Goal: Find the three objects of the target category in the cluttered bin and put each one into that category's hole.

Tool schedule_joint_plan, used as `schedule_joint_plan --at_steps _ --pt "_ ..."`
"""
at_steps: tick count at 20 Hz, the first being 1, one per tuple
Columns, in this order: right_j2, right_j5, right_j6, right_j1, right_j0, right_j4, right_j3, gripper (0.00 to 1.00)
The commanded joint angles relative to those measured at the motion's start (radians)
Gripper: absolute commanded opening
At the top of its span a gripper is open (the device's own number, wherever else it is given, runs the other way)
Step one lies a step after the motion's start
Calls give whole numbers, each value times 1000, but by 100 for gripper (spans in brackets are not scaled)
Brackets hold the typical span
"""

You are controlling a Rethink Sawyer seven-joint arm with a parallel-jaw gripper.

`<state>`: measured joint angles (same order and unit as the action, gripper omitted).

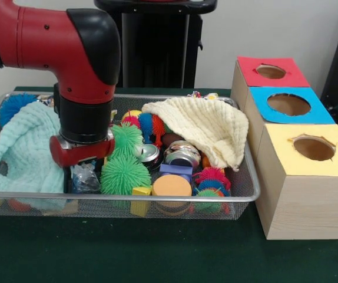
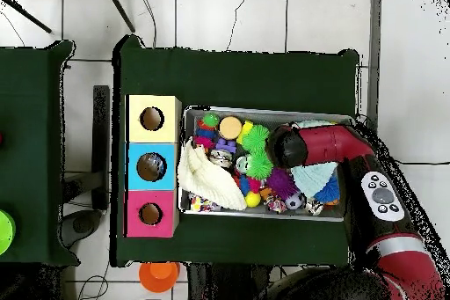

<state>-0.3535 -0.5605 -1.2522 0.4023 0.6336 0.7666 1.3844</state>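
Observation:
The wire-mesh bin (image 1: 128,197) is full of clutter; it also shows in the overhead view (image 2: 264,110). My red and black arm reaches down into its left half. My gripper (image 1: 78,175) is low in the bin, right at a crushed clear plastic bottle (image 1: 88,177) beside the green spiky balls (image 1: 123,171). The wrist hides the gripper's state, and in the overhead view the wrist (image 2: 286,147) covers both gripper and bottle. No other bottle shows clearly.
Three wooden boxes with holes stand beside the bin: red (image 1: 273,72), blue (image 1: 288,105), yellow (image 1: 314,147). A cream knitted cloth (image 1: 204,127) and a light teal cloth (image 1: 27,147) cover parts of the bin. Metal cans (image 1: 181,154), an orange disc (image 1: 172,186) and blocks lie between them.

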Motion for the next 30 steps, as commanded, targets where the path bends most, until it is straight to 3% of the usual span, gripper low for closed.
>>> schedule_joint_plan --at_steps 1,14,15,30 --pt "-43 -106 130 -32 -14 3 99 100" --pt "-73 -144 162 -42 -5 -27 90 100" --pt "-80 -143 168 -44 0 -31 92 0" --pt "-118 -140 196 -50 26 -36 104 0"
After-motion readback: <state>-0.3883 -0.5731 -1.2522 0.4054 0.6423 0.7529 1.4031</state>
